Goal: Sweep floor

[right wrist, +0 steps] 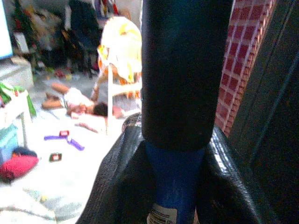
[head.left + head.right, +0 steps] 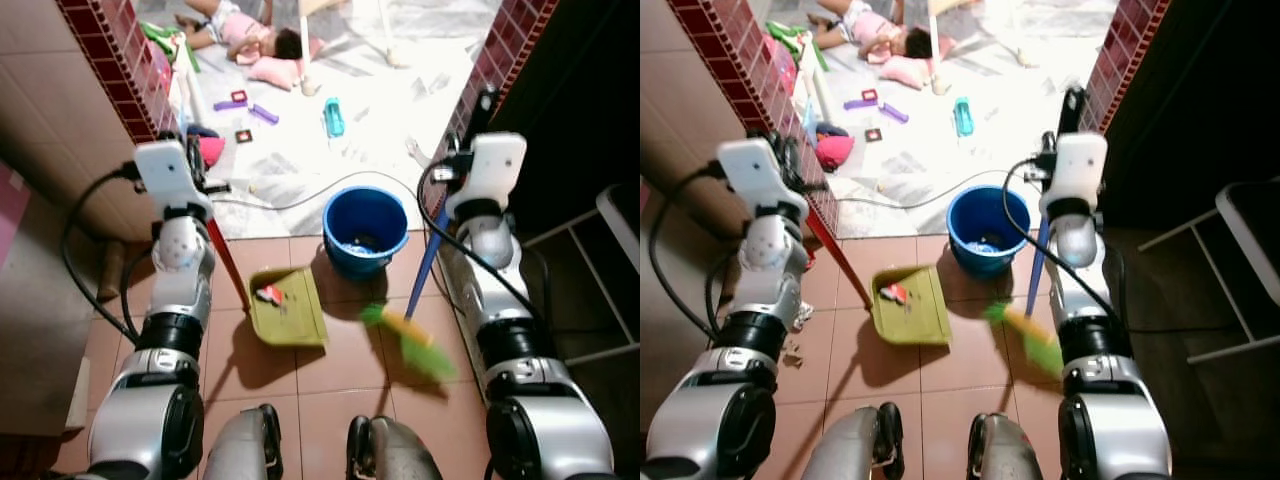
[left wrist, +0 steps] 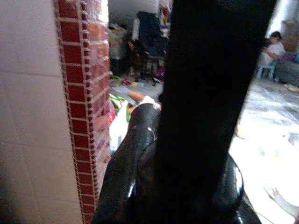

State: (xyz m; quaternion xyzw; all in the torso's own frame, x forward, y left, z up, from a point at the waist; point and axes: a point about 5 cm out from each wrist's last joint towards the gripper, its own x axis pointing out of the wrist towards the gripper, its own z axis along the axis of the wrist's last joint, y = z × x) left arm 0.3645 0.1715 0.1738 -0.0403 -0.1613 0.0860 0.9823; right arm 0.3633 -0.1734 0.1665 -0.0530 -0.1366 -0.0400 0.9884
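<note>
Broom and dustpan working by the bucket.
Right gripper [image 1: 175,154] clamps the blue broom [image 2: 418,338] handle, green bristles just right of the dustpan [image 2: 288,308]; left gripper [image 3: 187,154] grips the dustpan's red handle, pan below-left of the blue bucket [image 2: 365,230].

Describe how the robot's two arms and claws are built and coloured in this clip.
Both arms are jointed silver-grey shells with black collars at the joints. Each wrist carries a white boxy housing, on the left arm and on the right arm. A black cable loops beside the left arm, and another runs down the right. The left claw and right claw have long, glossy black fingers.
</note>
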